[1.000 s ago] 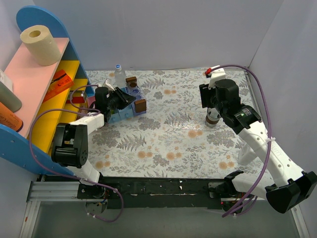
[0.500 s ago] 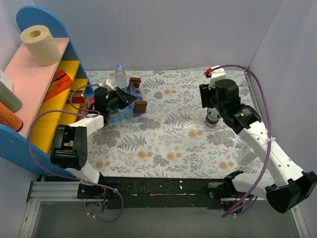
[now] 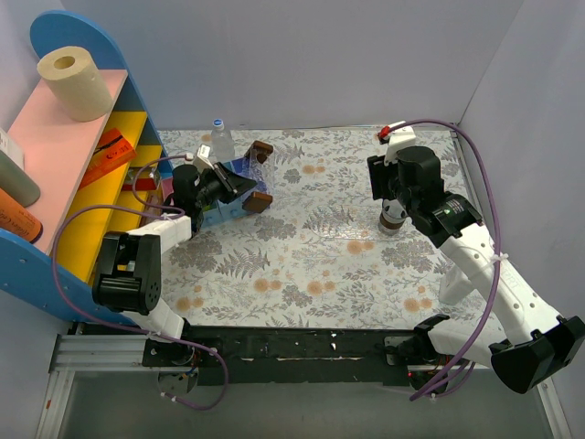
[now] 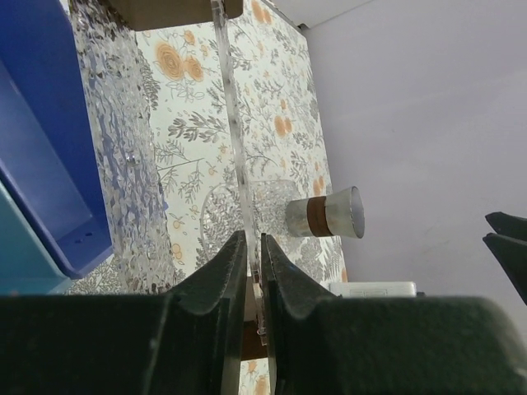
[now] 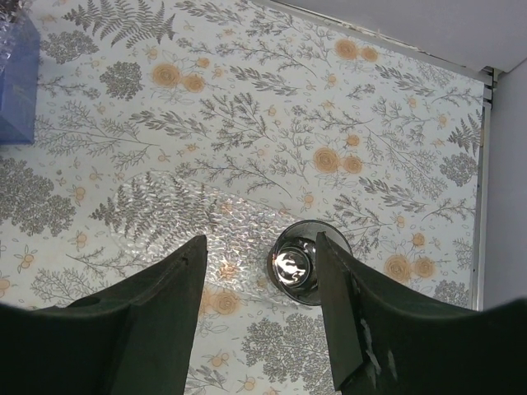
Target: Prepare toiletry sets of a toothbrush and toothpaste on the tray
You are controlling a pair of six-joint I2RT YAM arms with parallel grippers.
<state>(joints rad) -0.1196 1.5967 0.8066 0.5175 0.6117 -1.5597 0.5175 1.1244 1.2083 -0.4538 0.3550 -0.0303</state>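
While its rim is pinched between the left arm's fingers (image 4: pixel 216 284), the flat, see-through clear plastic tray (image 4: pixel 234 123) hangs tilted at the upper left of the overhead view, close by the blue compartment box (image 4: pixel 41 164). Handling: level it and seat it on bare floral worktop (image 5: pixel 247 123) before letting go, as the slick plastic probably slips. No toothbrush or toothpaste discernible. Right arm's fingers (image 5: pixel 165 309): spread, above a clear open cup with a brown band.

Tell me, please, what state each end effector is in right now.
Left end effector: closed on the clear wall of the tray.
Right end effector: open, holding nothing.
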